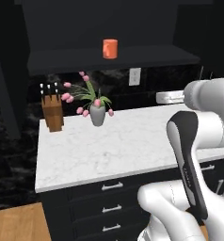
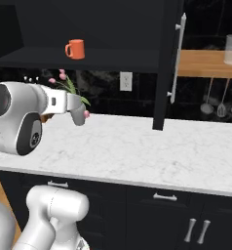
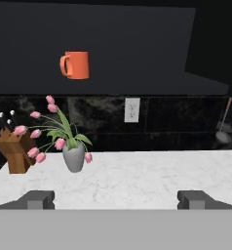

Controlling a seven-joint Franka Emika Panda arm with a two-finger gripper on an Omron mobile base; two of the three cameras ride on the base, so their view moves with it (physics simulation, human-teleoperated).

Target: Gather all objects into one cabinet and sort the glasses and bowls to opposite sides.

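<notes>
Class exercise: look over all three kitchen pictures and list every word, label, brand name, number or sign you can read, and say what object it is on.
There is none to read. The orange mug, the grey vase of pink tulips, the knife block, the wall socket, the marble counter and the cabinet door all show plain surfaces with no print.

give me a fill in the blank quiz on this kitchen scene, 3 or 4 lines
1. The orange mug stands on the cabinet's ____.
2. The vase on the counter holds ____ tulips.
3. The knife block stands to the ____ of the vase in the hand view.
4. The gripper is ____.

Missing words: shelf; pink; left; open
</notes>
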